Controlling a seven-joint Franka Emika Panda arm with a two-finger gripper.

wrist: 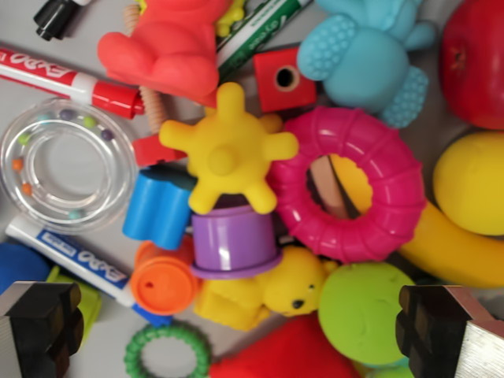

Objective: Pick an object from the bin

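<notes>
The wrist view looks straight down into a bin crowded with toys. A yellow spiky ball (228, 150) lies near the middle, on top of a purple cup (234, 242). A pink ribbed ring (350, 185) lies to the wrist view's right of it. A yellow bear (295, 285) and a green ball (365, 313) lie lower down. My gripper (244, 327) is open above them, its two black fingertips (43, 323) showing at the bottom corners, with nothing between them.
Around these lie a red animal toy (169, 43), a blue animal toy (370, 55), a red cube (285, 77), a clear bead ring (67, 161), a blue block (160, 206), an orange cup (164, 282), markers (71, 79), a small green ring (167, 353), a red apple (476, 59) and yellow fruit (472, 181).
</notes>
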